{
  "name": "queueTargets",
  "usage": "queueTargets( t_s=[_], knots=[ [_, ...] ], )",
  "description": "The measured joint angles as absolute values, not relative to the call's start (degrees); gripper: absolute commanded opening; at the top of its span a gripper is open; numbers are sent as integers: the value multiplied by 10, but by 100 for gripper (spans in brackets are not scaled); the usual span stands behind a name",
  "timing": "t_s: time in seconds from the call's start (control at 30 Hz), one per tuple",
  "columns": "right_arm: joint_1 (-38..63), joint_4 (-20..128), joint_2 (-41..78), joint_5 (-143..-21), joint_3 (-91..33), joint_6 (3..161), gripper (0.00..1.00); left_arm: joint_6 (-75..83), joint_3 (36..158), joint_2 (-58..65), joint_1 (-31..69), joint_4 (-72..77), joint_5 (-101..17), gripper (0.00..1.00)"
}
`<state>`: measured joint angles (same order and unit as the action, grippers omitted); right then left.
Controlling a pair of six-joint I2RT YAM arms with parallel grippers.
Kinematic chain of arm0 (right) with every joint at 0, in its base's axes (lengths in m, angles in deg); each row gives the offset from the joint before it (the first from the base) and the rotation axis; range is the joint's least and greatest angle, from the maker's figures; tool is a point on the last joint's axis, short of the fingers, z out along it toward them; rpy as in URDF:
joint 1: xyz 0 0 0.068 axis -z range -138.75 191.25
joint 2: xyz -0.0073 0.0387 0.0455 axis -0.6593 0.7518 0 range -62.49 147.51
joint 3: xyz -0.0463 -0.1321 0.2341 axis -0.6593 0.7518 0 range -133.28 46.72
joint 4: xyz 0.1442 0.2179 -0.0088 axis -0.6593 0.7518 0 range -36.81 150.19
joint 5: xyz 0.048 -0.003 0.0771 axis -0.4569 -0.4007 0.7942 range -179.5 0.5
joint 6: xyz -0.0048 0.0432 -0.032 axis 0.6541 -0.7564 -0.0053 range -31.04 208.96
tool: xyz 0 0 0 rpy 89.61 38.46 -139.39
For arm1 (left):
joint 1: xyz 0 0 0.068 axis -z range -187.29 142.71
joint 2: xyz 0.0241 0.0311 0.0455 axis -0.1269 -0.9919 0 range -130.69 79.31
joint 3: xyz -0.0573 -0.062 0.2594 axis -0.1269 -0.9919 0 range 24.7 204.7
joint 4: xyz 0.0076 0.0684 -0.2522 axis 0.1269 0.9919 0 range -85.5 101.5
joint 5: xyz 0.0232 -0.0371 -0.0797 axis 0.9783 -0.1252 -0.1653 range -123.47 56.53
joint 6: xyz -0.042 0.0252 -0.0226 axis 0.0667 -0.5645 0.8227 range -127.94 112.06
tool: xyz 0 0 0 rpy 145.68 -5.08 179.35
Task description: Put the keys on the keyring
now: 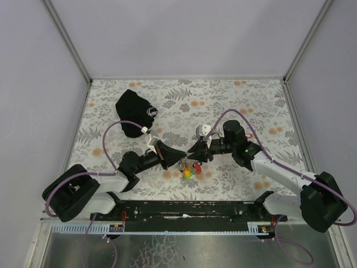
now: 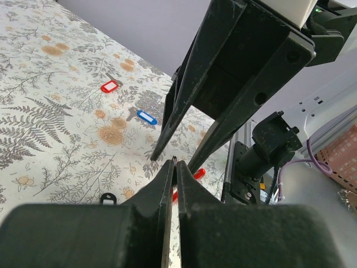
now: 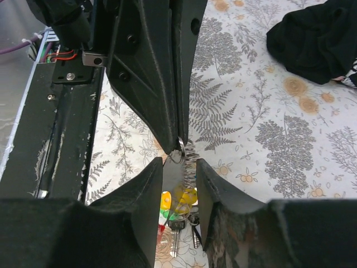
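The left gripper (image 2: 174, 163) is clamped tight on the keyring (image 3: 178, 152), with a bunch of keys (image 3: 181, 204) hanging beneath it. The right gripper (image 3: 178, 163) stands narrowly parted around the ring. A red-tagged key (image 2: 110, 86) and a blue-tagged key (image 2: 146, 117) lie apart on the tabletop (image 1: 223, 100).

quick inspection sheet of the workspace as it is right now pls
surface: floral-patterned table
job's things: keyring held above the table, with a bunch of keys with yellow, green and red tags just below it; red-tagged key, blue-tagged key and black tag lie loose on the table
clutter: black pouch, far left
grippers: left gripper shut on the keyring; right gripper with jaws apart, either side of the ring
cables: purple cables loop over both arms
surroundings: grey walls, metal frame posts
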<state>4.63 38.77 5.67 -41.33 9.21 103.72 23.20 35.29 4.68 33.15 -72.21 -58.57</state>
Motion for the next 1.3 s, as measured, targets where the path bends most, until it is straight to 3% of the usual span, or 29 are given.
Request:
queueTargets(
  t_s=[0.23,0.47,0.77,0.93,1.3],
  knots=[
    [47,402,74,-387,83,1048,22,232,355,38,331,-722,-595,0],
    [51,411,78,-379,76,1051,1,232,360,34,330,-723,-620,0],
    [52,447,78,-379,63,1051,0,221,363,39,330,-712,-631,2],
    [52,481,77,-385,40,1057,0,208,374,68,331,-664,-620,18],
    [52,570,77,-411,6,1072,0,149,445,121,331,-475,-591,24]
  ],
)
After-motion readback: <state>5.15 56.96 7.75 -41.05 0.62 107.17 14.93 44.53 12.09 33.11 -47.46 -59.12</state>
